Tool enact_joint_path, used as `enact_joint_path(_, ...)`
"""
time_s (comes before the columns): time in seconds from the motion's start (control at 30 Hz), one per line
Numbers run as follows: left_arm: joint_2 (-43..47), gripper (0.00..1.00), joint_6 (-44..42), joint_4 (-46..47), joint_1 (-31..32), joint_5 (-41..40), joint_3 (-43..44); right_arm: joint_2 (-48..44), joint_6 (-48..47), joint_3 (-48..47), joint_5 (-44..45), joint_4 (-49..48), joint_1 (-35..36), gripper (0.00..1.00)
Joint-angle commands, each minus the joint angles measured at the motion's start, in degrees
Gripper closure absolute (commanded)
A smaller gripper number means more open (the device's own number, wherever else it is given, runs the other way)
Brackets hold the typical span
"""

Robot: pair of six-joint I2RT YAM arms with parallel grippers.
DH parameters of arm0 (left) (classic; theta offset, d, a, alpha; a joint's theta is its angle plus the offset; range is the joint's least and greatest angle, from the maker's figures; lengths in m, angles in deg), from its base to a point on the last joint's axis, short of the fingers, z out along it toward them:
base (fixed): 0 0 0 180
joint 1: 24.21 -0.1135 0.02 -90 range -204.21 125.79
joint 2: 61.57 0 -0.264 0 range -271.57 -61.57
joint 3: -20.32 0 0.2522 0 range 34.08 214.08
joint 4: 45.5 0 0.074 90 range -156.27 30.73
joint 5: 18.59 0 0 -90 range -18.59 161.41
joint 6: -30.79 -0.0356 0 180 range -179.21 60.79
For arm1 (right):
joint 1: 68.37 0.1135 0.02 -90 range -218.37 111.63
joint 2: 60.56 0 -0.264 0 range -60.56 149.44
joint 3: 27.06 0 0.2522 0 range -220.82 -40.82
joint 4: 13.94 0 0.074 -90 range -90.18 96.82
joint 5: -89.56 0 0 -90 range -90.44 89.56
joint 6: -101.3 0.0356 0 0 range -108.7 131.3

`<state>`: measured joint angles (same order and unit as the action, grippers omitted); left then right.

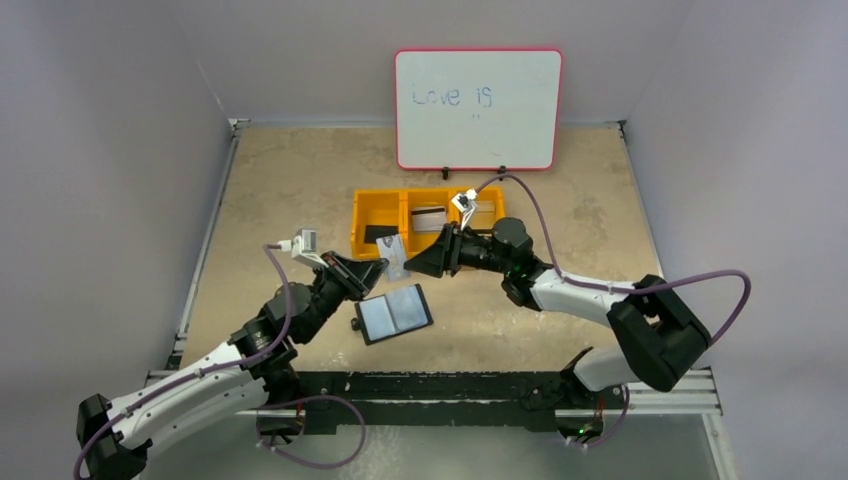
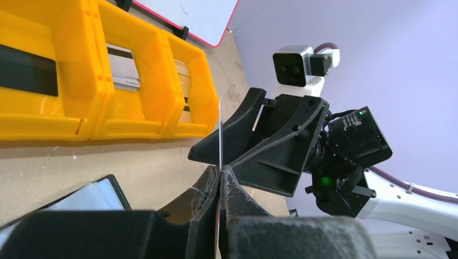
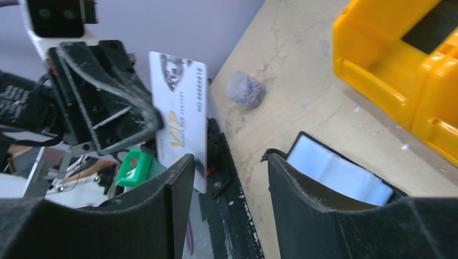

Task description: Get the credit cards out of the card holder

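A tan, mottled worktop [image 1: 290,180] is enclosed on three sides by plain, pale lilac-grey walls [image 1: 100,150]. A red-framed whiteboard [image 1: 478,108], marked "Love is" in faint blue, is propped at the far edge. Even, soft light is cast throughout.

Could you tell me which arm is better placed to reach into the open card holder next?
Probably the right. The right gripper has its jaws open and empty, with the card holder just beyond them; the left gripper is shut on a credit card.
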<state>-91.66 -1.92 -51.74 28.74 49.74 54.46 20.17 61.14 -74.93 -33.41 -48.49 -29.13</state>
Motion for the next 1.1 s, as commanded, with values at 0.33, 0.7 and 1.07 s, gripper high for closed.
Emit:
enact_joint_path(0.33, -2.2, 1.00, -1.3, 5.9, 0.0, 3.1, 0.1, -0.8, 2.4, -2.2, -6.3, -9.3, -0.8, 0.46)
enact_joint_path(0.7, -2.9, 1.00, -1.9, 11.4, 0.0, 5.6, -2.3, 0.0, 2.3, -4.7, -9.7, -11.0, -2.7, 0.58)
enact_joint_path(1.07, -2.3, 1.00, -1.8, 12.7, 0.0, 4.6, -3.0, 0.5, 4.2, -2.7, -11.6, -14.3, -2.7, 0.74)
